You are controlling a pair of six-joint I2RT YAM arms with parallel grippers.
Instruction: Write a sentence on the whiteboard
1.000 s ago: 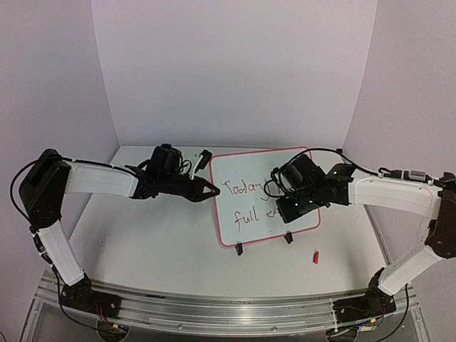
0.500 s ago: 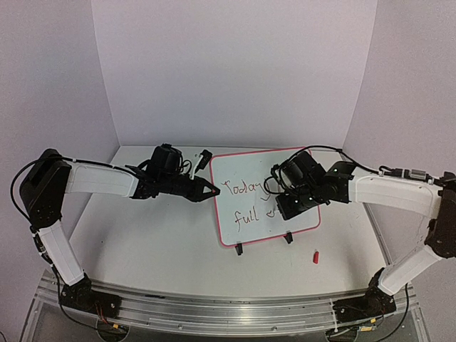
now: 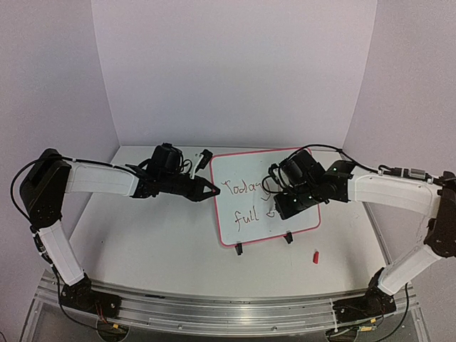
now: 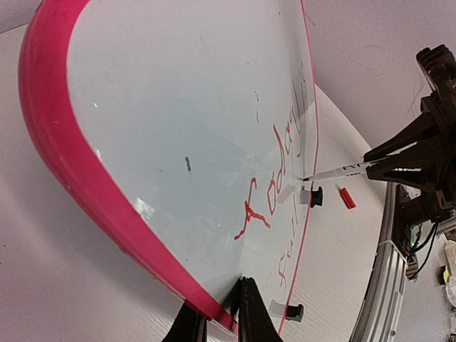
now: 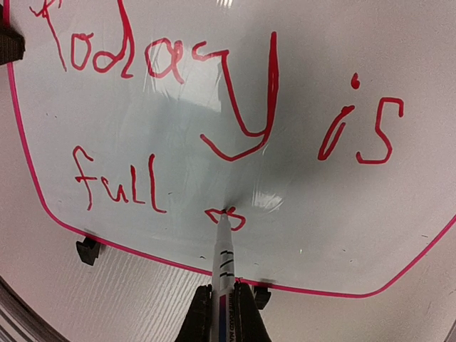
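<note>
From above, the glossy white rectangular whiteboard (image 3: 235,169) with its thin pink-red frame stands tilted on small black feet (image 3: 239,249), toward the back right of the pale desk (image 3: 157,242) and between the two arms. The left tool (image 3: 214,190) meets the board's left edge. The right tool (image 3: 274,206) sits over its right half and hides part of the handwritten sentence (image 3: 239,189). A small red cap (image 3: 315,256) lies on the desk near the board's lower right corner. In the left wrist view, the left tool is closed on the frame, with the pink rim pinched between its two dark fingers (image 4: 249,317). A slim white marker (image 4: 342,169) reaches in from the right, its tip on the writing surface. In the right wrist view, the right tool is clamped around the marker's barrel. The tip touches the board at a small red loop just right of "full", under the tail of the "y". The red words read "Today is" above and "full" below.
</note>
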